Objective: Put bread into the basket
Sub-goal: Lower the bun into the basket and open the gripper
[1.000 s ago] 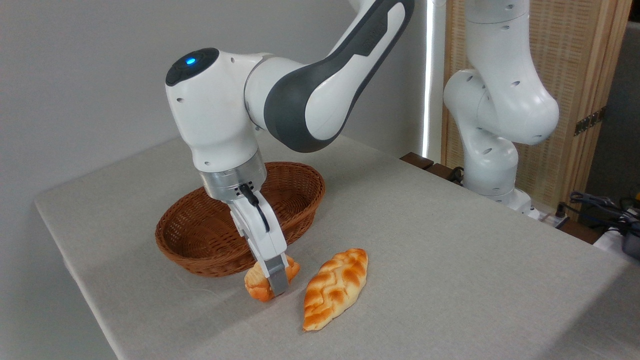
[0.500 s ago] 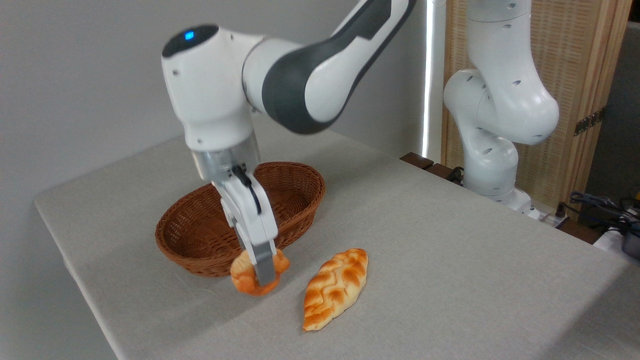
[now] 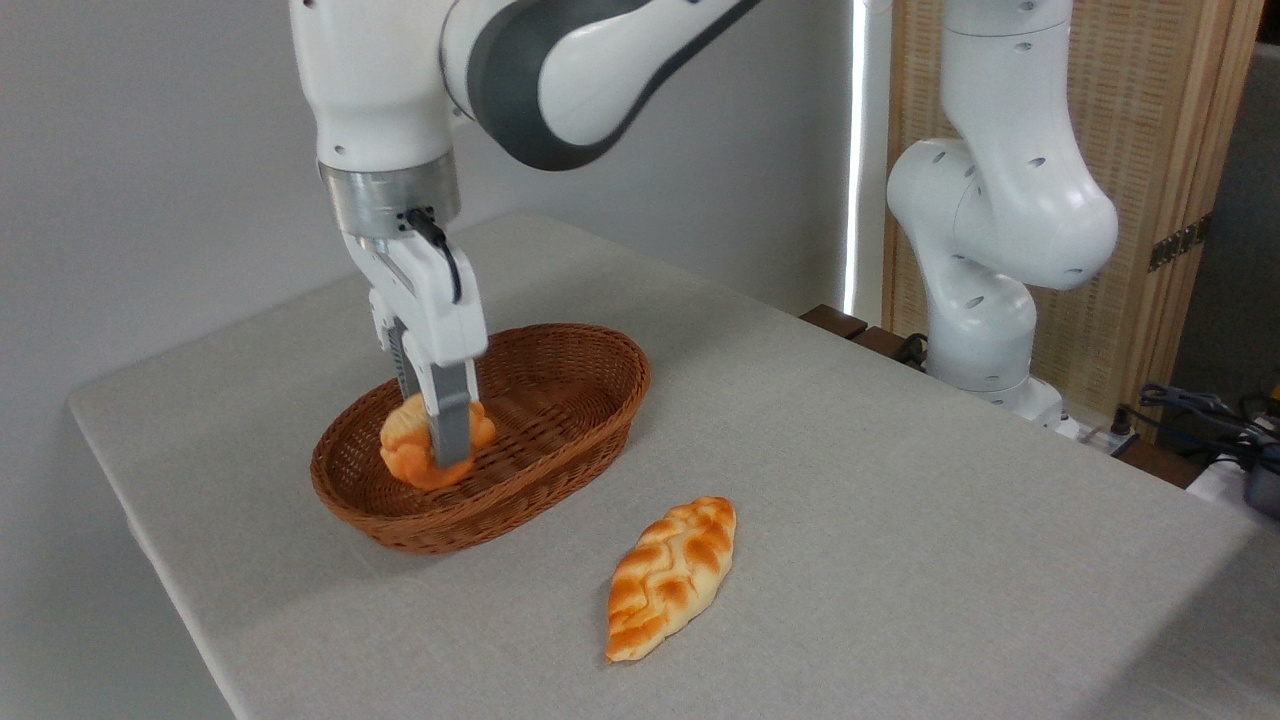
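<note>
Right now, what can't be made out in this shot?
- Whether the bun touches the basket floor: the near rim and the bun itself hide the contact.
- Far finger of the gripper: behind the near one and the bun.
- The arm's upper links: cut off by the top edge.

- A braided golden-orange loaf (image 3: pixel 671 578) lies on the grey-clothed table (image 3: pixel 900 500).
- A slatted wooden screen (image 3: pixel 1165 130) stands behind.
- Dark cables (image 3: pixel 1195 405) lie at the right edge.

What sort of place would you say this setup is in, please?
Probably a robotics lab or test room: a Franka arm is mounted beside a cloth-covered table, a gripper holds toy-like bread over a basket, and cables lie at the right.
</note>
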Controlling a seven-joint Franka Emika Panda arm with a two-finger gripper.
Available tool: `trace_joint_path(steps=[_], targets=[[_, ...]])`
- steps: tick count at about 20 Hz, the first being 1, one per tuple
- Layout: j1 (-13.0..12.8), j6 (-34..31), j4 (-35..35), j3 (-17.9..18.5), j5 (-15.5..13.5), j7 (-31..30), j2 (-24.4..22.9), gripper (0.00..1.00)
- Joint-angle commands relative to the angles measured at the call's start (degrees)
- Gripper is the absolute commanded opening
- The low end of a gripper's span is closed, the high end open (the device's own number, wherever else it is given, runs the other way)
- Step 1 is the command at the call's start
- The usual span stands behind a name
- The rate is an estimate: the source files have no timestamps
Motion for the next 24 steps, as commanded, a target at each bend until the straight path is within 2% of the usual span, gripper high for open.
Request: trace_joint_path(steps=[1,3,8,15,19,24], targets=[[0.2,0.4,0.6,-3.2,-2.6,-3.5,1.3,0.91],[0.1,0.4,0.6,-4.4,-2.7,-6.6,2.0,1.0],[0.1,0.8,0.6,-4.6,-2.8,-7.5,3.5,1.0],[0.2,0.7,1.9,-4.3,-2.8,-9.1,3.1,1.0],[0.8,-1.7,6.7,-1.6,-2.9,-10.2,2.7,1.0],[0.8,-3.4,9.2,1.4,-2.8,-10.1,2.6,1.0]])
